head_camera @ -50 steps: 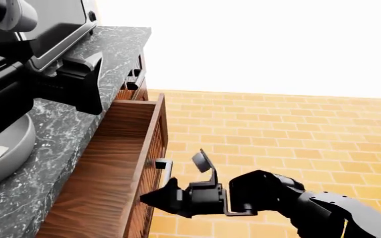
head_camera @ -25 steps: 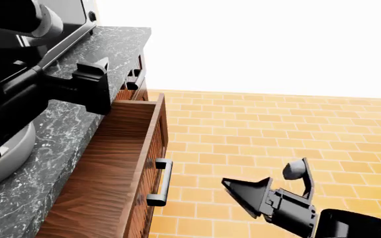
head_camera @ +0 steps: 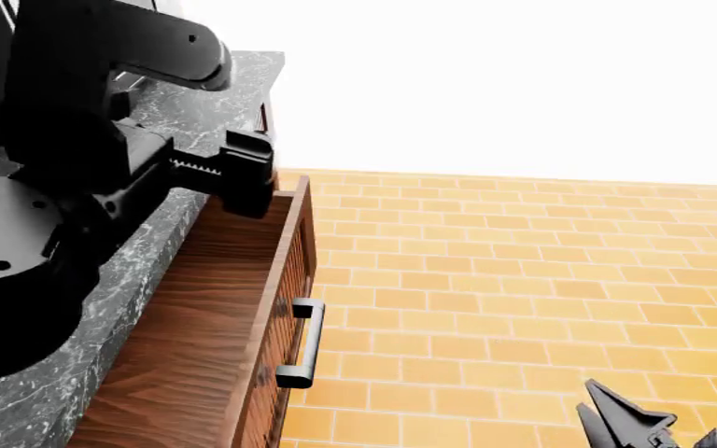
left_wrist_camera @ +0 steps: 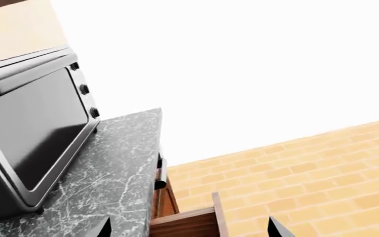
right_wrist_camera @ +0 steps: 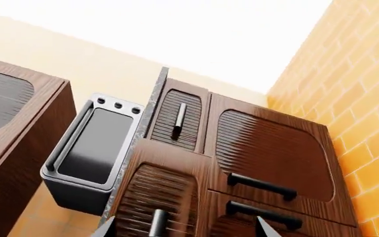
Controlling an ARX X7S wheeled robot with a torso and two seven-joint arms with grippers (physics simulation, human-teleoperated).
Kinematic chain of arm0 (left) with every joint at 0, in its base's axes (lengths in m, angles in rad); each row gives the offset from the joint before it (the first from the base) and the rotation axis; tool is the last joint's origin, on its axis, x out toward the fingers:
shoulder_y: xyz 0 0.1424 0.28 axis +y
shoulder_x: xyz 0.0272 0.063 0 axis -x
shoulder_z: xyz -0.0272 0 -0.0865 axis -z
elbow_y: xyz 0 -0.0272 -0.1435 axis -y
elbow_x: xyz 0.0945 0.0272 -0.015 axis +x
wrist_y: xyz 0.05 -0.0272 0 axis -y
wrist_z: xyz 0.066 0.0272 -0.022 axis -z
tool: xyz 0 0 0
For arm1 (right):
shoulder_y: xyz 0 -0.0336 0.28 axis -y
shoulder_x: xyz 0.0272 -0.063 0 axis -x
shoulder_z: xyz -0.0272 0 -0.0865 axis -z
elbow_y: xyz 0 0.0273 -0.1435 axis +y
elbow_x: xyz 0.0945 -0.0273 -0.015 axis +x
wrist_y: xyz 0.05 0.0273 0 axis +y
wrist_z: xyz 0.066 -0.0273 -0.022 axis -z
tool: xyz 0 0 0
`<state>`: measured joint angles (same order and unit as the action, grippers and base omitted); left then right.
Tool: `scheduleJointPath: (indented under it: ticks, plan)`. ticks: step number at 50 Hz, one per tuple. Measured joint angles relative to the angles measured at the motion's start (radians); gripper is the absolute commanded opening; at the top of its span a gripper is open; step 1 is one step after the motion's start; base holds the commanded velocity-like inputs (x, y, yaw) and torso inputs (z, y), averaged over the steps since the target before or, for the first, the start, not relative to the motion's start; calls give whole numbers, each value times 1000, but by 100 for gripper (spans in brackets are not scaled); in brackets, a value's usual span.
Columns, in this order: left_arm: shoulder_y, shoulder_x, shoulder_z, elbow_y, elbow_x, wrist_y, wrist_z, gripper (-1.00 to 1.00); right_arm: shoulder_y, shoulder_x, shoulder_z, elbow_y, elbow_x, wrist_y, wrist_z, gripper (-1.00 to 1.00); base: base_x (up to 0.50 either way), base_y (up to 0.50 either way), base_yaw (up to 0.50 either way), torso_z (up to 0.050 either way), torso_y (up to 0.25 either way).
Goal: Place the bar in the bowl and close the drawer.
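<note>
The drawer (head_camera: 209, 308) stands pulled out from under the counter, its inside showing nothing, with its silver bar handle (head_camera: 299, 343) facing the floor side. My left gripper (head_camera: 249, 177) hovers open over the drawer's far corner (left_wrist_camera: 186, 224), nothing between its fingers. My right gripper (head_camera: 626, 420) is open low over the floor, well clear of the handle. In the right wrist view the ribbed drawer front (right_wrist_camera: 166, 192) and its handle (right_wrist_camera: 156, 223) lie ahead between the fingertips. My left arm hides the bowl and the bar.
A grey toaster oven (left_wrist_camera: 31, 133) sits on the dark marble counter (left_wrist_camera: 110, 173). Below the counter are a narrower ribbed drawer (right_wrist_camera: 178, 118) and a cabinet door (right_wrist_camera: 268, 143) with black handles. Orange tiled floor (head_camera: 521, 280) spreads to the right.
My right gripper drew back from the drawer handle, down and to the right. My left arm swung over the counter toward the drawer, covering the bowl. The drawer stayed open.
</note>
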<state>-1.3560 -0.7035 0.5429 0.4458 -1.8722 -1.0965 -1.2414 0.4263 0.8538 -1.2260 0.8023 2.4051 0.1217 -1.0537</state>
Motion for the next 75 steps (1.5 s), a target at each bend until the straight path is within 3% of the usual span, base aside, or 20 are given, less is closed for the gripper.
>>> scheduleJointPath:
  ticks: [12, 24, 34, 48, 75]
  plan:
    - [-135, 179, 226, -31, 0, -35, -205, 100, -29, -113, -32, 352, 109, 132, -130, 100, 0, 0, 0, 0, 0]
    - [-426, 368, 763, -67, -49, 251, -288, 100, -50, -138, -63, 459, 190, 177, -181, 100, 0, 0, 0, 0, 0]
    - [-507, 556, 1033, -171, -37, 359, -310, 100, -56, -146, -119, 488, 258, 192, -206, 100, 0, 0, 0, 0, 0]
    - [-361, 667, 1060, -309, 161, 197, -324, 100, -50, -151, -227, 501, 367, 204, -228, 100, 0, 0, 0, 0, 0]
    - [41, 701, 979, -390, 498, -116, -329, 100, -68, -148, -414, 506, 562, 241, -303, 100, 0, 0, 0, 0, 0]
